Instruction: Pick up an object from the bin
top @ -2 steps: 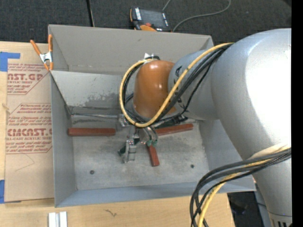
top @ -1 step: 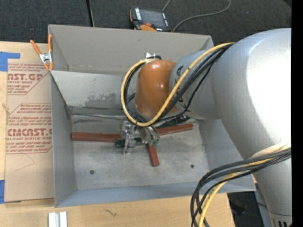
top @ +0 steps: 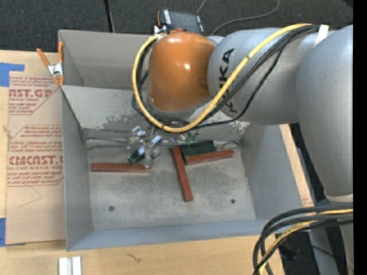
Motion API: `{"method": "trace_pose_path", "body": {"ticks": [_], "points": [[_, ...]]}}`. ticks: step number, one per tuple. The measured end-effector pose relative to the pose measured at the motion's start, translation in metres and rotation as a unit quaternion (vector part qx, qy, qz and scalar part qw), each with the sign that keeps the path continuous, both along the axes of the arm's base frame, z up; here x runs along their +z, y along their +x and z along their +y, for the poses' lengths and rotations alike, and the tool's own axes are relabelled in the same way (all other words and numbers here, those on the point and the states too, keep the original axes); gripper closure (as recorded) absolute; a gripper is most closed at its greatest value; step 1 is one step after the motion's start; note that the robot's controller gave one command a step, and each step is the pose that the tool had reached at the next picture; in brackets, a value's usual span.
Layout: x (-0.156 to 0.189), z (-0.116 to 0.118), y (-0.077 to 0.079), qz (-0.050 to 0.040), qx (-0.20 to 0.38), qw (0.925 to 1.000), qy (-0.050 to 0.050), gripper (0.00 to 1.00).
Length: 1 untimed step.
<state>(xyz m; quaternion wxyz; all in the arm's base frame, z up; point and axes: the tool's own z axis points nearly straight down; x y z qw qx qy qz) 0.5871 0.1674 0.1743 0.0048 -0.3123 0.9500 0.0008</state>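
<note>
The arm reaches into the grey bin (top: 114, 211) from the right side, its orange cover (top: 175, 70) hanging above the far wall. Below the cover, the pincer (top: 144, 148) is low in the bin, close to the floor, about midway along the far wall. Its metal tip is too cluttered to tell if the pincer stands wide or narrow.

A flat red-brown stick (top: 117, 168) lies along the floor toward the left wall, and its right end is just beneath the pincer. A small dark green bit (top: 136, 156) shows at the tip; whether it is gripped cannot be told.

Toward the middle of the bin, a second red-brown stick (top: 184, 179) slants toward the near wall. A third red-brown stick (top: 213, 155) crosses its top end, pointing toward the right wall. A dark green block (top: 198, 146) lies just behind them.
</note>
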Motion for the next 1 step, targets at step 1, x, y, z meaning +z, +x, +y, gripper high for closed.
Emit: {"method": "trace_pose_path", "body": {"ticks": [1], "points": [[0.1053,0.0118,-0.0079,-0.0017,0.007,1.0000,0.000,1.00]]}}
